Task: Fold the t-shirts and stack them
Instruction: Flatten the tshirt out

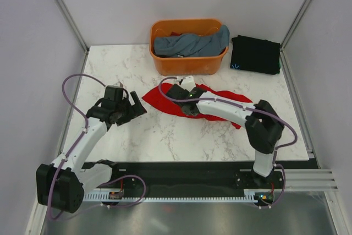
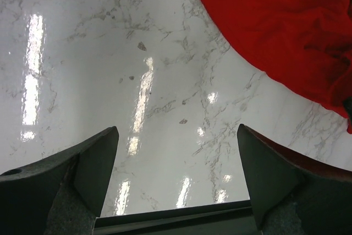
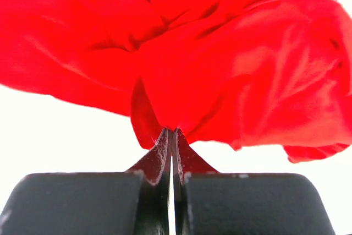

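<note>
A red t-shirt lies crumpled on the marble table, in front of the orange basket. My right gripper is shut on a fold of it; in the right wrist view the jaws pinch the red cloth. My left gripper is open and empty, left of the shirt, over bare marble. The shirt's edge shows at the top right of the left wrist view. A folded black t-shirt lies at the back right.
An orange basket at the back middle holds blue-grey t-shirts and a bit of red cloth. Grey walls and metal posts enclose the table. A black rail runs along the near edge.
</note>
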Controlling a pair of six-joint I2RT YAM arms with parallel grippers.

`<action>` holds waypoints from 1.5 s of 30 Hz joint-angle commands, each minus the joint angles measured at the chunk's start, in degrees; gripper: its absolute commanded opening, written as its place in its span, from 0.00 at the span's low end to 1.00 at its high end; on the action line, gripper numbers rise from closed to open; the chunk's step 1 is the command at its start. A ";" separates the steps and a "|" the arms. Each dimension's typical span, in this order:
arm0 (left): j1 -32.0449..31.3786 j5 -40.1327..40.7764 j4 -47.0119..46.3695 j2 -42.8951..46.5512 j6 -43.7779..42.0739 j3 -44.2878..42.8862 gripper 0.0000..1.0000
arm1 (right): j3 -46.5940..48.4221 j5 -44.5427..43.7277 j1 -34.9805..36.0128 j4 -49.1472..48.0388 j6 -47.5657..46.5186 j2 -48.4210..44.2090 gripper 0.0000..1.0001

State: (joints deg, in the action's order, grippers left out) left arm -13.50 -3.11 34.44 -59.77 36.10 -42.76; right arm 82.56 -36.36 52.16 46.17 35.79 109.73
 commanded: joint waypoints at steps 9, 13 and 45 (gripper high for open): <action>1.45 1.01 -5.25 -14.64 -1.73 -9.88 0.95 | -13.90 6.47 -0.13 3.40 4.72 -25.87 0.00; 2.60 -0.40 -7.54 -23.17 -1.55 -13.21 0.93 | -21.03 7.53 -0.13 3.04 7.18 -36.14 0.00; 3.57 -1.46 0.18 -29.91 0.82 -35.27 0.02 | -14.39 4.37 -9.80 14.10 0.95 -54.98 0.00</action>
State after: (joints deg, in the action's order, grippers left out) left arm -9.93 -6.02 31.05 -102.78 37.26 -73.52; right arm 59.55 -28.86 43.07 56.80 39.13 56.93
